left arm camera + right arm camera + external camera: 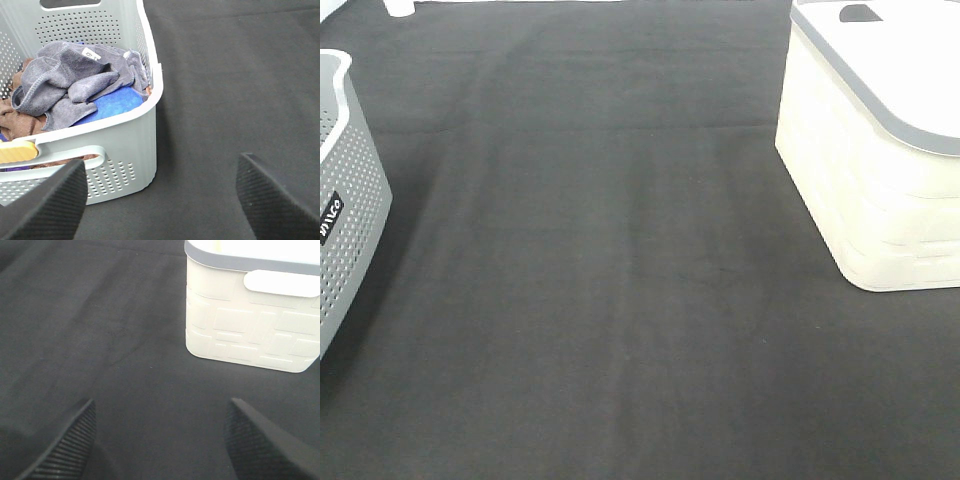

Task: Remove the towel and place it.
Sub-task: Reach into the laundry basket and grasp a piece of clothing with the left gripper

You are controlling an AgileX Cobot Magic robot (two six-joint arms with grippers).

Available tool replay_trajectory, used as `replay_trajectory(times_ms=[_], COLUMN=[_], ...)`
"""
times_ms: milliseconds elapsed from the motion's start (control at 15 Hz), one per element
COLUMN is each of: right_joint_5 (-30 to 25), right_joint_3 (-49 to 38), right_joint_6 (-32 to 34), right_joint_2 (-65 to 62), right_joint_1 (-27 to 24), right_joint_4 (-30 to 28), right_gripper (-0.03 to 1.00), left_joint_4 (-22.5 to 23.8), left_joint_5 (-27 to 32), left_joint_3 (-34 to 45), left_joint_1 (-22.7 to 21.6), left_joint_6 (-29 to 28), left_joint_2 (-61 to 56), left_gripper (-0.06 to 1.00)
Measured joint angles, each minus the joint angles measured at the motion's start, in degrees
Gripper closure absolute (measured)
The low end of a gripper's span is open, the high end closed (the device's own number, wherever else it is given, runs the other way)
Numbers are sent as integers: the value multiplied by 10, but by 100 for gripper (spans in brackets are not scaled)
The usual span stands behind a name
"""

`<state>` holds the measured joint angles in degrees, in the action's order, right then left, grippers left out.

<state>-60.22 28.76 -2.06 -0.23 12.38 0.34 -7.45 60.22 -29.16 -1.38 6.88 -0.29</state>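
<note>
The greyish-purple towel (75, 82) lies crumpled on top of other cloths in the grey perforated basket (135, 130), its white tag (91, 54) facing up. My left gripper (160, 200) is open and empty, hovering over the black mat beside the basket's near corner, apart from the towel. My right gripper (160, 440) is open and empty over the mat, short of the white bin (250, 325). Neither gripper shows in the exterior high view, where only the basket's side (345, 210) appears at the left edge.
A blue cloth (117, 105), a brown cloth (12, 117) and a yellowish item (17, 150) also lie in the basket. The white bin with a grey rim (870, 180) stands at the right. A black mat (610, 280) covers the table between them.
</note>
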Motion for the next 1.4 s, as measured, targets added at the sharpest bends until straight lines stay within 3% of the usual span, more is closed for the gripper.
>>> replay_trajectory(times_ms=[1400], right_joint_5=[0], right_joint_3=[0], right_joint_6=[0], right_joint_2=[0], right_joint_1=[0], right_joint_4=[0], right_gripper=[26], left_joint_4=[-1], left_joint_5=[0], left_joint_3=[0], left_joint_1=[0], left_joint_6=[-1], left_joint_2=[0], left_gripper=[18])
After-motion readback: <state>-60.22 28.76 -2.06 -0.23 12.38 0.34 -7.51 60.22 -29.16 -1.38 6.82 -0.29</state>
